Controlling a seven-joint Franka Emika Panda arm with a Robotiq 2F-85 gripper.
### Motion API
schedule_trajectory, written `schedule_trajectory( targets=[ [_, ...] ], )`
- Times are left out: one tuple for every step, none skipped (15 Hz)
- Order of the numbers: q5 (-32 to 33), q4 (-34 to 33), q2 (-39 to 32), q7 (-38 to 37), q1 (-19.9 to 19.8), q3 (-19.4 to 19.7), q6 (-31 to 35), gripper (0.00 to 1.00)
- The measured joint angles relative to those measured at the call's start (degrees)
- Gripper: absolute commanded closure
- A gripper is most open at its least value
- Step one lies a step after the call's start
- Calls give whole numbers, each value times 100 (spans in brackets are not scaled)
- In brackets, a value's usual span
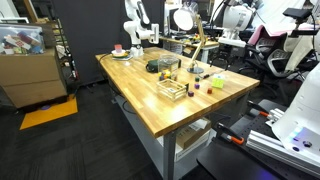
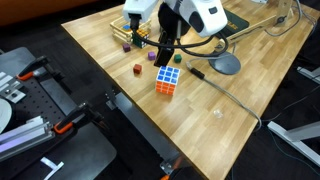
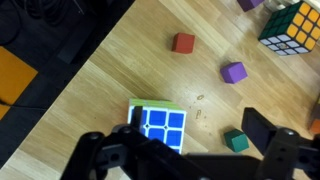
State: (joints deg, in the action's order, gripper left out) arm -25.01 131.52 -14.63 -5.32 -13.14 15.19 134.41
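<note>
In the wrist view my gripper (image 3: pixel 197 126) is open above the wooden table (image 3: pixel 110 80). A small cube with a blue top and green side (image 3: pixel 160 126) lies by the left finger, partly hidden behind it. A little green block (image 3: pixel 237 141) sits just inside the right finger (image 3: pixel 262 128). Nothing is held. Farther off are a purple block (image 3: pixel 234 72), a red block (image 3: pixel 183 42) and a multicoloured puzzle cube (image 3: pixel 290 22). In an exterior view the gripper (image 2: pixel 165 52) hangs low over the table, just behind the puzzle cube (image 2: pixel 168 80) and near the red block (image 2: pixel 137 69).
A desk lamp's round base (image 2: pixel 226 64) and its cable lie beside the gripper. A wooden tray (image 1: pixel 172 88), more small blocks and a plate (image 1: pixel 119 52) stand on the table. The table edge (image 3: pixel 60 95) runs close on the wrist view's left.
</note>
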Motion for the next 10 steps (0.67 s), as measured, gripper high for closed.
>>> schedule_trajectory(
  targets=[
    [-41,-71,-84,-61,-1,-1,0,0],
    [-50,-92,-109,-94,-1,-1,0,0],
    [-50,-99,-106,-118,-1,-2,-2,0],
    [-50,-100,-101,-129,-2,-2,-2,0],
    [-50,-101,-98,-134,-2,-2,-3,0],
    [-50,-101,-98,-139,-2,-2,-3,0],
    [-50,-101,-98,-141,-2,-2,-3,0],
    [-43,-100,-103,-142,-2,-5,-3,0],
    [-23,-101,-124,-154,-1,-8,-3,0],
    [35,-107,-166,-200,0,-8,5,0]
  ],
)
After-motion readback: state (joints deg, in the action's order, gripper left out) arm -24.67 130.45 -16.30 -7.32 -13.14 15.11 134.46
